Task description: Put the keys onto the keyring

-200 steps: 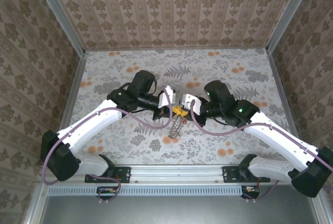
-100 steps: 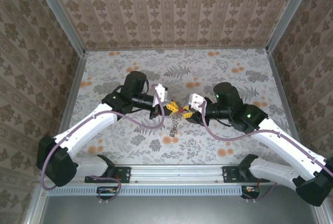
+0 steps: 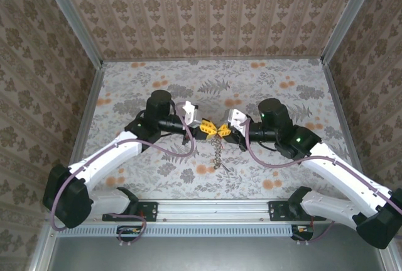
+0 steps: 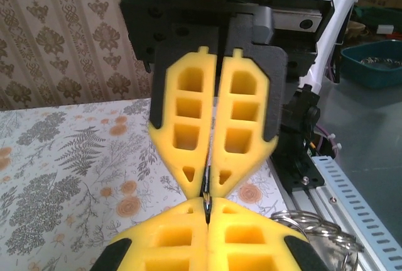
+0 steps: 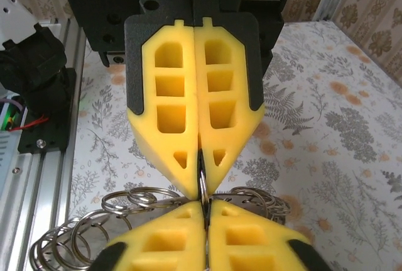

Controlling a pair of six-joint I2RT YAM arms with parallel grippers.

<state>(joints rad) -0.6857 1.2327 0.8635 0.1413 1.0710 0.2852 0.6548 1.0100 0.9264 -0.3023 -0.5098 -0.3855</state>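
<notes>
My left gripper (image 3: 206,130) and right gripper (image 3: 222,131) meet tip to tip above the middle of the table. The left is shut and the right slightly open on the same thin silvery ring of the keyring (image 5: 202,180), which stands edge-on in the seams of the yellow fingers. In the right wrist view my right gripper (image 5: 204,207) is at the bottom and the left gripper (image 5: 200,186) comes in from above. The left wrist view has my left gripper (image 4: 208,204) below and the right gripper (image 4: 208,186) above. More linked rings (image 3: 217,151) dangle beneath toward the table. The keys are hidden.
Loose loops of the ring bunch (image 5: 135,199) spread to both sides under the fingers. The floral table (image 3: 282,88) is boxed in by wallpapered walls. An aluminium rail (image 3: 213,207) runs along the near edge. A teal bin (image 4: 377,63) sits beyond the table.
Both wrists have swung into one straight line, fingertips still together. The left wrist drew back to the left. The hanging rings have shifted a little to the right.
</notes>
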